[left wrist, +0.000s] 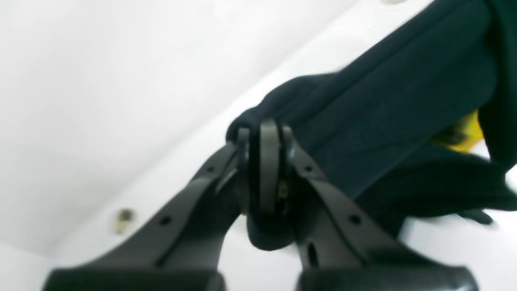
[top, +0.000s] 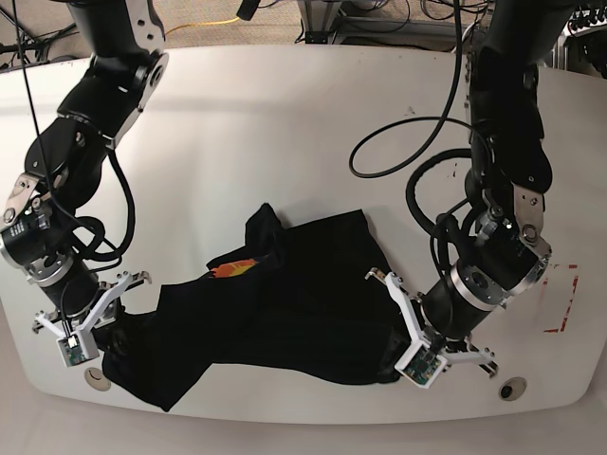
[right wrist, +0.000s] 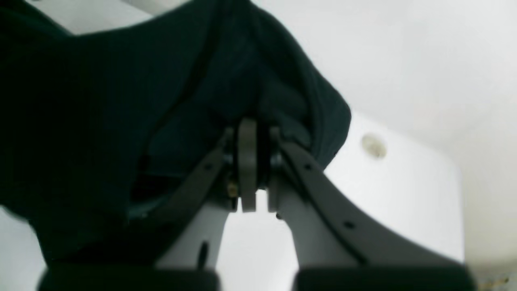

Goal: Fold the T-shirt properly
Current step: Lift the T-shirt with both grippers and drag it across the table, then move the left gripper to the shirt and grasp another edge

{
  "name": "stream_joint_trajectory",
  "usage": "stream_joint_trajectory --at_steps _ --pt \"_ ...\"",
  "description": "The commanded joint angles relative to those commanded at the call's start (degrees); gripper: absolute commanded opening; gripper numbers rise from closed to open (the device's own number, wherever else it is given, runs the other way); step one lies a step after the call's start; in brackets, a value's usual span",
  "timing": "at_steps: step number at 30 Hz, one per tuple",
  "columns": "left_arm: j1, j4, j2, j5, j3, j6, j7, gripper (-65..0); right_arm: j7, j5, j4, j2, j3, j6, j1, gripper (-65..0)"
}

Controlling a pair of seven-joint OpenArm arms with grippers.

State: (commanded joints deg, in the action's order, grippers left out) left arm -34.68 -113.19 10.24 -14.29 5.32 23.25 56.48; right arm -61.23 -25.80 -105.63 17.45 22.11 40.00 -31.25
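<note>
The black T-shirt (top: 285,303) lies crumpled across the front of the white table (top: 285,123), with a bit of its orange-yellow print (top: 237,268) showing at a fold. My left gripper (left wrist: 264,135) is shut on a bunched edge of the black cloth (left wrist: 383,105); yellow print (left wrist: 464,133) peeks out at the right. In the base view it (top: 391,358) is at the shirt's right front corner. My right gripper (right wrist: 252,131) is shut on a bunched fold of the shirt (right wrist: 101,121). In the base view it (top: 112,353) is at the left front corner.
A black cable (top: 408,142) loops over the table behind the left arm. Red tape marks (top: 564,303) are at the right edge. Small round holes (top: 95,376) (top: 512,389) sit near the table's front edge, close to both grippers.
</note>
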Motion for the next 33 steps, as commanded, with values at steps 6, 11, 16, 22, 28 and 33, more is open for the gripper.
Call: stream_joint_trajectory --at_steps 6,11,16,22,28,33 --pt "-9.5 1.4 0.2 -0.1 -5.4 0.1 4.2 -62.5 -0.1 4.0 1.1 1.5 -6.9 0.0 -10.5 -65.0" --pt "-15.5 2.5 3.9 -0.4 -6.7 0.1 4.4 -58.2 -0.1 7.5 1.8 0.1 -12.7 0.0 -19.4 -65.0" --pt "-20.8 4.7 4.1 -0.2 -6.8 3.5 4.4 -59.0 -1.4 10.1 3.5 -1.9 -13.5 0.0 -26.6 -65.0" --pt "-23.6 6.0 5.5 -0.4 -6.8 7.2 8.2 -63.3 -1.6 12.0 4.8 -2.7 -13.5 0.0 -28.2 -65.0" --pt "-16.4 2.5 5.4 -0.5 -6.8 7.7 9.0 -63.3 -1.7 12.0 1.2 -2.7 -10.4 0.0 -20.4 -65.0" --pt "-6.7 2.0 4.4 -0.6 -6.8 7.8 9.1 -63.2 -1.7 11.4 -1.5 -2.9 -9.3 0.0 -13.2 -65.0"
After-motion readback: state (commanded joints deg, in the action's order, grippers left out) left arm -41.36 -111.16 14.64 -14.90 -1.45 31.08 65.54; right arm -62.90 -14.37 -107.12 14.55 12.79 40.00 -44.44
